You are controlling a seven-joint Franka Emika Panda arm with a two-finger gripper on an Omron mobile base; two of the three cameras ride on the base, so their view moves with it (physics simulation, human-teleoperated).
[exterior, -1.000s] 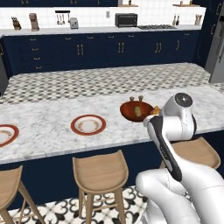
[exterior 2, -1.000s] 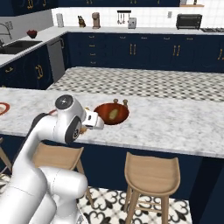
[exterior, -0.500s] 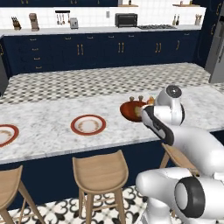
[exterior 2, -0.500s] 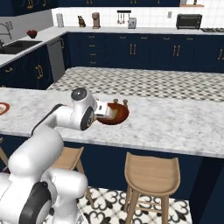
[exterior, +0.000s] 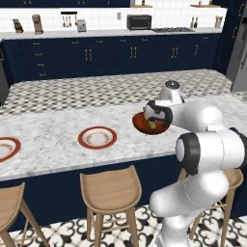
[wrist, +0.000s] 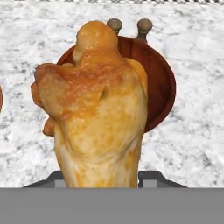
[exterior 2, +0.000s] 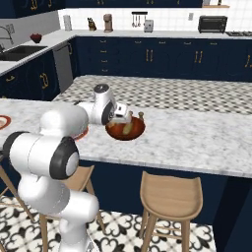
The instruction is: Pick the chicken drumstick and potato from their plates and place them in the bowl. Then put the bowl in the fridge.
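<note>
The jaws grip the chicken drumstick point(wrist: 98, 109) above the bowl point(wrist: 159, 83) on the counter point(wrist: 197, 57)

1. Three wooden stools point(exterior: 114, 185) stand before the marble island counter point(exterior: 58, 144).
2. A toaster oven point(exterior: 139, 21) sits on the back counter point(exterior: 96, 34), near a stovetop.
3. A sink point(exterior 2: 17, 52) is on the left.

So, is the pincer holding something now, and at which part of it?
Yes. The pincer holds the chicken drumstick by its lower, nearer end, between the two fingers. The free end points out over the bowl.
</note>
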